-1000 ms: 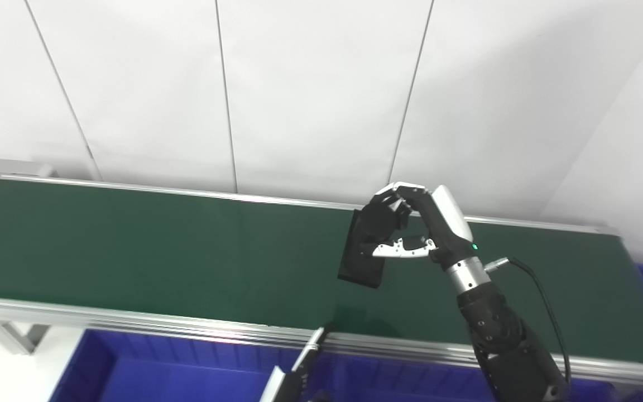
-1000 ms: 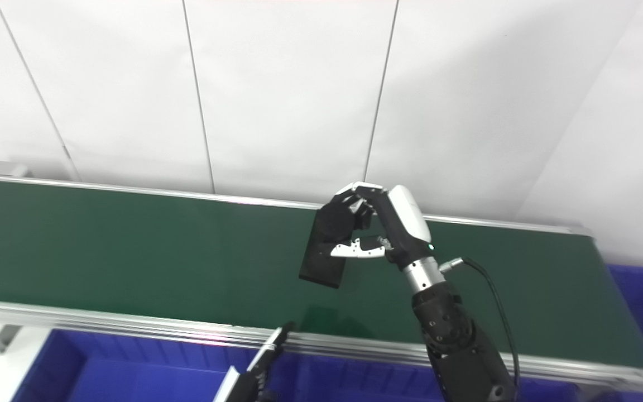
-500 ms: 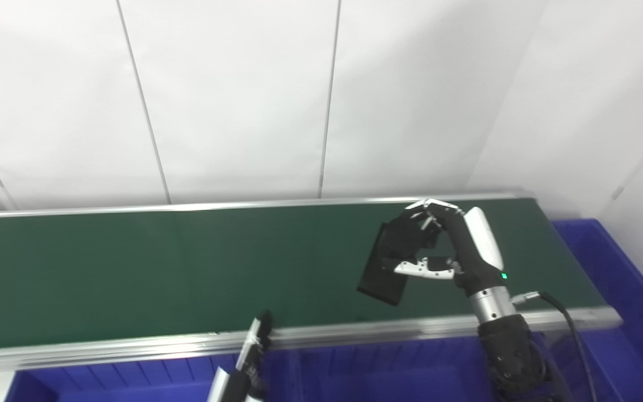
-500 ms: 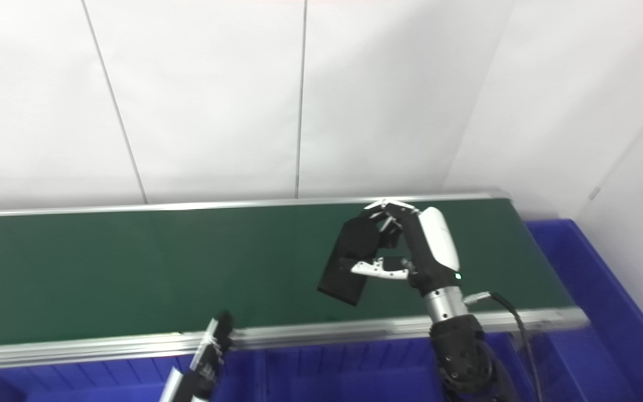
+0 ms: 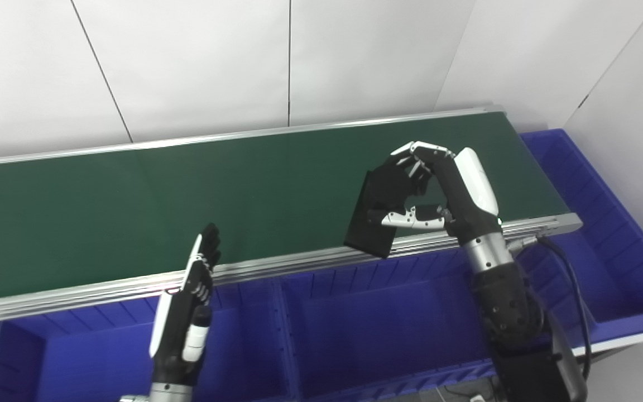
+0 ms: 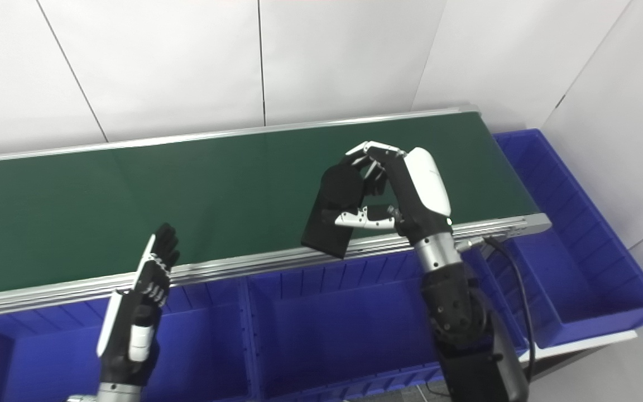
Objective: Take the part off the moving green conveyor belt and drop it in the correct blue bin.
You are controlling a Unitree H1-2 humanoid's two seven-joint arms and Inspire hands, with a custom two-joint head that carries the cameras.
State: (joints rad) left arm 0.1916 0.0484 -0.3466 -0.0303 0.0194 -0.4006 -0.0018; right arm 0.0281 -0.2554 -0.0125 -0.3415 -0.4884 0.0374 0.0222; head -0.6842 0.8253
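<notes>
Green conveyor belt runs across the scene from left to right, edged with a silver metal rail along its near side and backed by white wall panels. Below the rail sits a row of blue bins: a left bin, a middle bin, and one more bin wrapped around the belt's right end.

Raised over the near edge of the belt, toward its right end, the right hand is closed around a flat black rectangular part. Its fingers curl over the part's top and the thumb presses across its face. The part hangs tilted, clear of the belt surface, with its lower corner overlapping the rail, directly above the back wall of the middle bin.

Near the belt's rail, over the left bin, the left hand stands upright with fingers straight and slightly spread, holding nothing.
</notes>
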